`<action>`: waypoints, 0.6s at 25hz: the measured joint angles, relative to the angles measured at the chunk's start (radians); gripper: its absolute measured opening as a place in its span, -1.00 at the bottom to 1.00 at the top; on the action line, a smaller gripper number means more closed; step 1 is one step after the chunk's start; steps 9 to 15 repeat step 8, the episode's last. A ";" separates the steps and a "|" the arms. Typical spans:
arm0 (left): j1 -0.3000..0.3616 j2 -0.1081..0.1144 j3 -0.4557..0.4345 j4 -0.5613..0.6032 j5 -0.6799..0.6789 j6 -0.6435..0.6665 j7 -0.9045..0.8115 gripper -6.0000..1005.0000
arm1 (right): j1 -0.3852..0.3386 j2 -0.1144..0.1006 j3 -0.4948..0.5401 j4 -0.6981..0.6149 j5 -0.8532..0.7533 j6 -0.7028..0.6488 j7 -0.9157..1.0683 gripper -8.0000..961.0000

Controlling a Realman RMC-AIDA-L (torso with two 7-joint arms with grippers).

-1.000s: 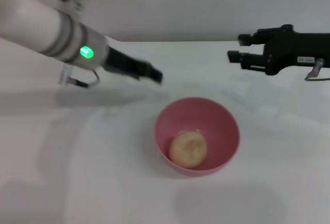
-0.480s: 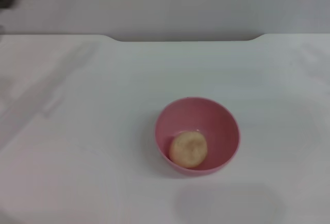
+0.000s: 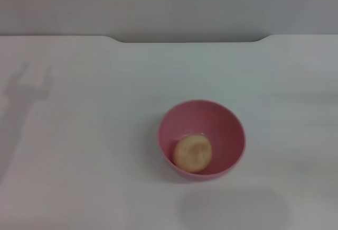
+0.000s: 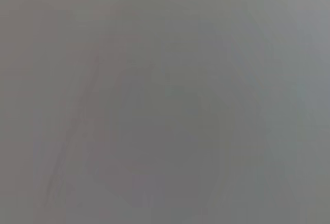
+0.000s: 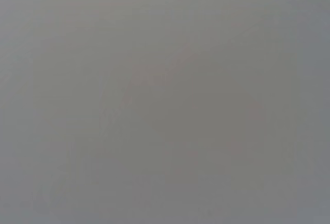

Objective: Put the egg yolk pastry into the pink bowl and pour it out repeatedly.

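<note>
Pink bowl: smooth plastic, slight sheen. Egg yolk pastry: matt, dimpled crust. Table: smooth, matt white.

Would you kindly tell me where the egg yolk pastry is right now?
In the head view, the egg yolk pastry lies inside the pink bowl, against its near-left wall, on the white table a little right of centre.

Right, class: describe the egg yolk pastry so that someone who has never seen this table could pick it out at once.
On the white table stands a single pink bowl, a little right of centre and toward the near edge. Inside it, against the near-left wall, lies the egg yolk pastry. It is the only thing in the bowl: a small, round, pale tan-yellow bun with a matte top, far smaller than the bowl.
</note>
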 joint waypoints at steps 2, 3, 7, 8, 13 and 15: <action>-0.017 -0.001 0.011 -0.070 0.004 -0.019 0.281 0.14 | 0.013 0.004 0.004 0.063 0.015 -0.021 -0.249 -0.02; -0.022 -0.002 0.012 -0.089 0.006 -0.027 0.365 0.14 | 0.029 0.008 0.005 0.115 0.037 -0.042 -0.410 -0.02; -0.035 -0.005 0.014 -0.145 0.012 -0.073 0.594 0.14 | 0.087 0.011 0.011 0.306 0.118 -0.131 -0.812 -0.02; -0.035 -0.005 0.017 -0.151 0.012 -0.089 0.606 0.14 | 0.102 0.010 0.013 0.345 0.125 -0.151 -0.903 -0.02; -0.035 -0.005 0.017 -0.151 0.012 -0.089 0.606 0.14 | 0.102 0.010 0.013 0.345 0.125 -0.151 -0.903 -0.02; -0.035 -0.005 0.017 -0.151 0.012 -0.089 0.606 0.14 | 0.102 0.010 0.013 0.345 0.125 -0.151 -0.903 -0.02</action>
